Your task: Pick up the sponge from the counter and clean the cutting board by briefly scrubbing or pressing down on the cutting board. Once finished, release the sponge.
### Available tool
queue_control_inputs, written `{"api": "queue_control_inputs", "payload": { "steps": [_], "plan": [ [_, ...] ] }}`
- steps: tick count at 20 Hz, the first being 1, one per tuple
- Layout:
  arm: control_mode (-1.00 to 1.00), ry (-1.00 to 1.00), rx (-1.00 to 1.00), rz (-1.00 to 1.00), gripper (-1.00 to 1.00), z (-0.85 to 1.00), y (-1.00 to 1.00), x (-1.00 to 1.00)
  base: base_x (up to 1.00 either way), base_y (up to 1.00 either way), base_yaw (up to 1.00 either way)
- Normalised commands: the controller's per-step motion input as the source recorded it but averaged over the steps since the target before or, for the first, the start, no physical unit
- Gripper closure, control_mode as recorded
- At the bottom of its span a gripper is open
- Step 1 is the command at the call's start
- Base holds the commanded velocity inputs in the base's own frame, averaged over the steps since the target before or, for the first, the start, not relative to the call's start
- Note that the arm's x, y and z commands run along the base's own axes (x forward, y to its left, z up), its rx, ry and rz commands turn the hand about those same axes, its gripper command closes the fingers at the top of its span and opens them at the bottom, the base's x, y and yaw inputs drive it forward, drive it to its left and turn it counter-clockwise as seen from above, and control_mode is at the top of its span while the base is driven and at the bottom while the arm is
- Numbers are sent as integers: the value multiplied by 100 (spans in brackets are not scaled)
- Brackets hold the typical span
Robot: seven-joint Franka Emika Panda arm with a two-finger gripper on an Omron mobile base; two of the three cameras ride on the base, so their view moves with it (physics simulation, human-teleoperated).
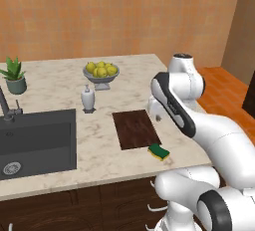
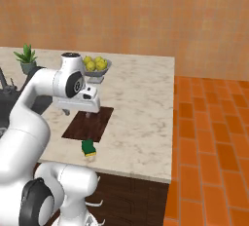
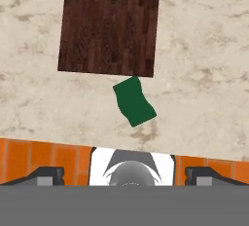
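Observation:
The sponge (image 1: 159, 152) (image 2: 88, 148) (image 3: 134, 101) lies green side up on the counter (image 1: 50, 90) (image 2: 141, 103), touching the near corner of the cutting board (image 3: 111, 25). The dark brown cutting board (image 1: 135, 128) (image 2: 90, 122) lies flat near the counter's front edge. My gripper (image 2: 77, 114) (image 1: 157, 115) (image 3: 124, 174) hangs above the board, well clear of the sponge. Its fingertips (image 3: 46, 174) stand wide apart, so it is open with nothing between them.
A dark sink (image 1: 35, 143) with a faucet (image 1: 6, 105) sits left of the board. Behind the board stand a soap dispenser (image 1: 88, 98), a bowl of lemons (image 1: 101, 73) (image 2: 96, 65) and a potted plant (image 1: 15, 75). Orange floor tiles (image 2: 209, 147) lie past the counter's right end.

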Motion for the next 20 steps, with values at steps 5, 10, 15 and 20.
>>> {"api": "queue_control_inputs", "payload": {
  "steps": [5, 10, 15, 20],
  "plan": [
    [-100, 6, 0, 2, -100, -28, 0, 0, 0, 0, 0],
    [-100, 9, 0, 1, -100, -43, 6, 7, 0, 0, 0],
    [-100, 20, -1, 1, -100, -44, 8, 5, 0, 0, 0],
    [-100, 12, 0, 3, -100, -54, 1, 13, 0, 0, 0]
  ]
}}
